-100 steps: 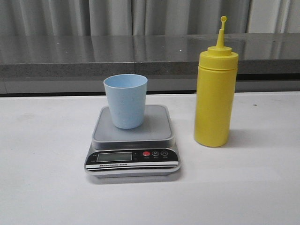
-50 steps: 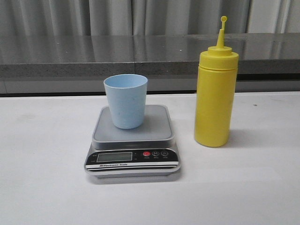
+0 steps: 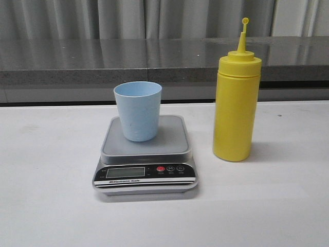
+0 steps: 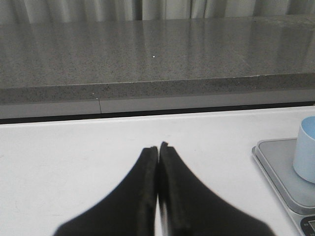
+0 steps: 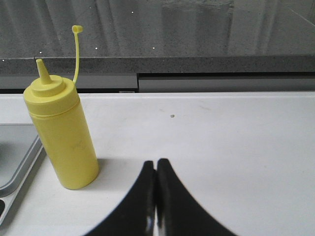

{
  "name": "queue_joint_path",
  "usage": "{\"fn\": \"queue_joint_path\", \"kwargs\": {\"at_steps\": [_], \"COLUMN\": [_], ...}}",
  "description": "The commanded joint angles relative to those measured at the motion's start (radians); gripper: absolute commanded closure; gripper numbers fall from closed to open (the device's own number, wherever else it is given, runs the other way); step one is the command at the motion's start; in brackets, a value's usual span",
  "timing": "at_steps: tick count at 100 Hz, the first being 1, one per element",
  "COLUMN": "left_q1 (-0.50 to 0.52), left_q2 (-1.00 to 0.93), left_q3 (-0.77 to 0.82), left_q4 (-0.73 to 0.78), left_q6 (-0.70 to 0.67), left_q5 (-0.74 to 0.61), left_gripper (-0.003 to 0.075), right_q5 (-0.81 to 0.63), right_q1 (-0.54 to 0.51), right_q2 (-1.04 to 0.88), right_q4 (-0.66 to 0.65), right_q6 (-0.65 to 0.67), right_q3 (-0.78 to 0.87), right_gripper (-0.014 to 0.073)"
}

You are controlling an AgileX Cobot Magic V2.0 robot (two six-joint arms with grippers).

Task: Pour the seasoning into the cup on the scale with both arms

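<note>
The yellow seasoning bottle [image 3: 236,100] stands upright on the table, right of the scale [image 3: 145,154]; its nozzle is bare and the small tethered cap sticks up. The pale blue cup [image 3: 137,110] stands on the scale's grey platform. Neither arm shows in the front view. In the left wrist view my left gripper [image 4: 158,147] is shut and empty, with the cup [image 4: 306,156] and scale [image 4: 283,172] off to one side. In the right wrist view my right gripper [image 5: 156,162] is shut and empty, apart from the seasoning bottle [image 5: 61,135].
A dark grey stone ledge [image 3: 154,59] runs along the back of the white table [image 3: 277,195], with grey curtains behind it. The scale's display and buttons [image 3: 146,172] face the front.
</note>
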Motion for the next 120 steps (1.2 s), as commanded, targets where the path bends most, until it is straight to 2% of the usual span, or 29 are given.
{"fn": "queue_joint_path", "kwargs": {"at_steps": [1, 21, 41, 61, 81, 120], "left_q1": [0.001, 0.001, 0.001, 0.001, 0.001, 0.001], "left_q2": [0.007, 0.007, 0.007, 0.007, 0.007, 0.007], "left_q3": [-0.024, -0.024, -0.024, -0.024, -0.024, -0.024], "left_q4": [-0.008, -0.008, -0.008, -0.008, -0.008, -0.008], "left_q6": [-0.004, -0.004, -0.004, -0.004, -0.004, -0.004], "left_q5": [-0.089, -0.089, -0.089, -0.089, -0.089, -0.089], "left_gripper": [0.0738, 0.0738, 0.0738, 0.0738, 0.0738, 0.0738], "right_q5": [-0.072, -0.073, -0.072, -0.066, -0.066, -0.089], "right_q1": [-0.005, -0.005, -0.005, -0.006, -0.007, -0.007], "right_q2": [0.003, -0.081, -0.254, -0.414, -0.410, -0.410], "right_q4": [-0.020, -0.114, -0.113, -0.048, -0.030, -0.031], "right_q6": [-0.008, -0.011, -0.071, -0.180, -0.244, -0.245], "right_q3": [-0.016, 0.021, 0.088, 0.148, 0.206, 0.309], "right_gripper": [0.0713, 0.0713, 0.0713, 0.0713, 0.0713, 0.0713]}}
